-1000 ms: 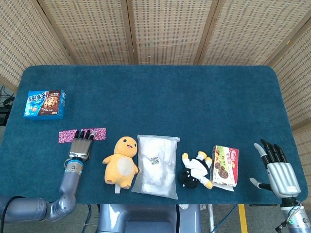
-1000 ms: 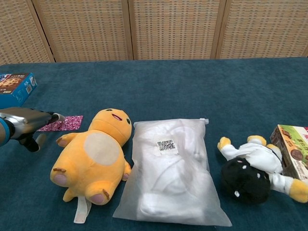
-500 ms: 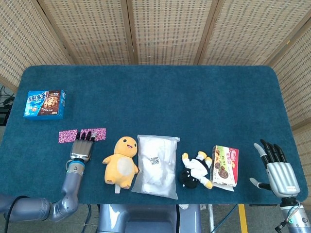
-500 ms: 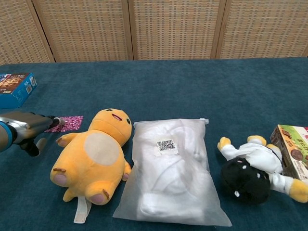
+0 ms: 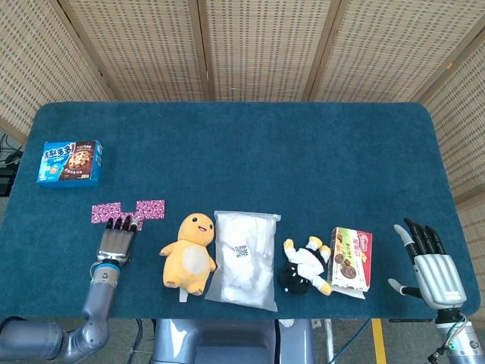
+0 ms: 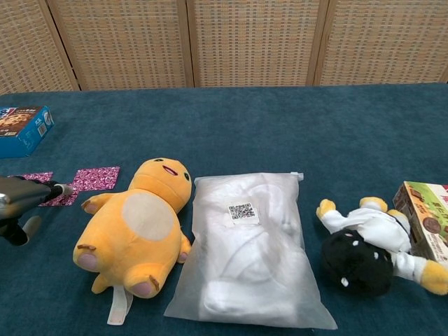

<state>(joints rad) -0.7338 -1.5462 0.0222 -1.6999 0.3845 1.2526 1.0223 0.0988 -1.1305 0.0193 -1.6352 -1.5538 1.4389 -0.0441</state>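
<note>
Left hand (image 5: 116, 241): flat over the near-left part of the table, fingers stretched out side by side and pointing away from the robot, holding nothing; seen at the left edge in the chest view (image 6: 21, 199).
Pink glitter packets (image 5: 129, 210): three small flat pieces close together on the cloth, just beyond the left fingertips; in the head view fingertips reach the near edge of the middle piece, contact not certain; in the chest view (image 6: 93, 178) a fingertip overlaps the near edge of the middle piece.
Right hand (image 5: 433, 267): at the near-right corner, palm down, fingers spread and straight, thumb out to the side, holding nothing; outside the chest view.
Yellow plush (image 5: 190, 251): on its back, just right of the left hand, apart from it; head toward the far side.
White bagged item (image 5: 243, 258): clear pouch with a printed code label, lying against the yellow plush's right side.
Black-and-white plush (image 5: 306, 267): lying tilted between the pouch and the snack box.
Snack box (image 5: 352, 258): red and green, beside the black-and-white plush, well apart from the right hand.
Blue cookie box (image 5: 70, 163): far left, well beyond the glitter packets.
Table (image 5: 250, 152): covered with dark teal cloth.
</note>
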